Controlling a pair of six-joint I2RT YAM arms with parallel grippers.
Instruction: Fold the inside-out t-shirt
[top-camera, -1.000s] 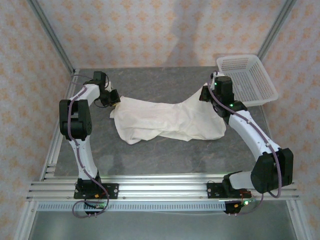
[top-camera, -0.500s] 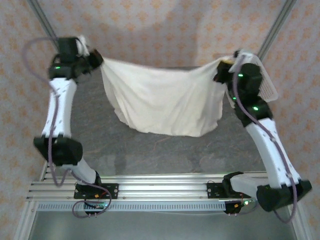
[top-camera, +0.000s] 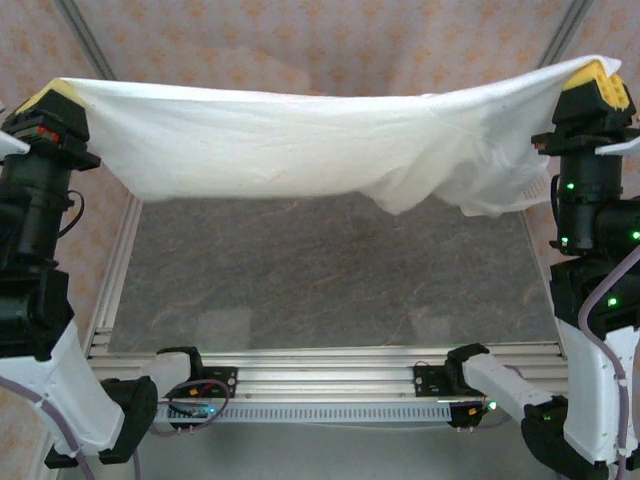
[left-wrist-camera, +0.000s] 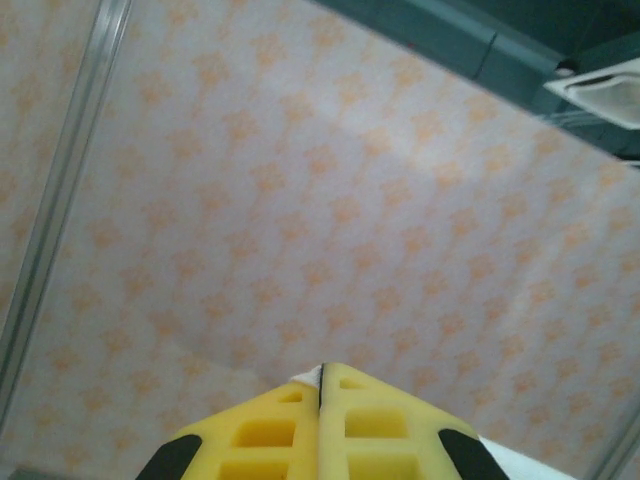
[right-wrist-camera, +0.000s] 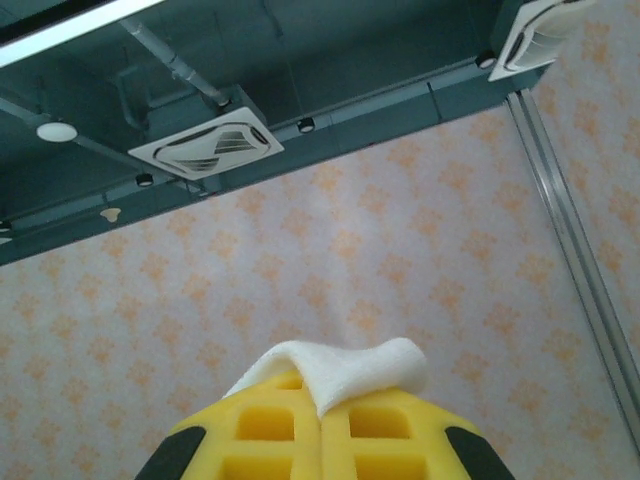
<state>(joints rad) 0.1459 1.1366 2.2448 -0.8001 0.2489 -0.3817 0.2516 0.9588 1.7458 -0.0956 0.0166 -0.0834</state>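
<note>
The white t-shirt (top-camera: 300, 140) hangs stretched high across the top view, well above the table, sagging lower toward its right side. My left gripper (top-camera: 55, 98) is raised at the upper left, shut on one end of the shirt. In the left wrist view the yellow fingers (left-wrist-camera: 270, 430) press together with a sliver of the t-shirt (left-wrist-camera: 311, 376) poking out at the tips. My right gripper (top-camera: 598, 80) is raised at the upper right, shut on the other end. A fold of the t-shirt (right-wrist-camera: 355, 368) drapes over its closed yellow fingertips (right-wrist-camera: 390, 425).
The dark grey table (top-camera: 330, 270) lies below the hanging cloth. A white mesh basket (top-camera: 532, 185) sits at the back right, mostly covered by the shirt. Aluminium frame posts (top-camera: 80, 35) stand at the back corners. Both wrist cameras point up at the patterned wall.
Both arms have lifted the shirt from the table, first to mid height, now high toward the camera, and pulled apart so the cloth is stretched wide.
</note>
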